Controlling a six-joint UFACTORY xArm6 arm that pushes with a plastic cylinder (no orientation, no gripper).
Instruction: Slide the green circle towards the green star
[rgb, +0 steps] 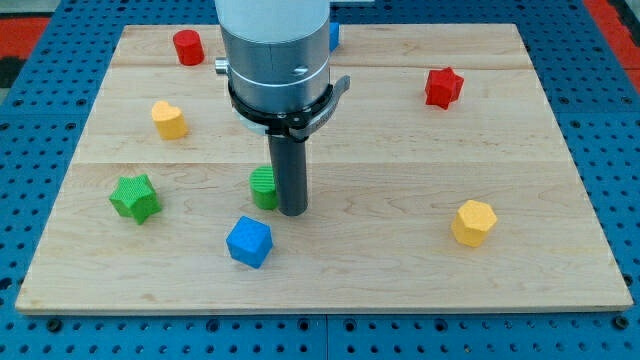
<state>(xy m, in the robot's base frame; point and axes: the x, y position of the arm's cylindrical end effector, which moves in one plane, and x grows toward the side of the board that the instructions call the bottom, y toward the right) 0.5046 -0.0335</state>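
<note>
The green circle (262, 187) lies on the wooden board a little left of centre, partly hidden by my rod. My tip (292, 212) rests on the board right against the circle's right side. The green star (135, 197) lies further to the view's left, at about the same height in the view as the circle. Bare board lies between the two.
A blue cube (249, 241) sits just below the circle. A yellow heart (169, 119) and a red cylinder (188, 47) are at the upper left. A red star (443, 87) is upper right, a yellow hexagon (473, 222) lower right. A blue block (335, 36) peeks out behind the arm.
</note>
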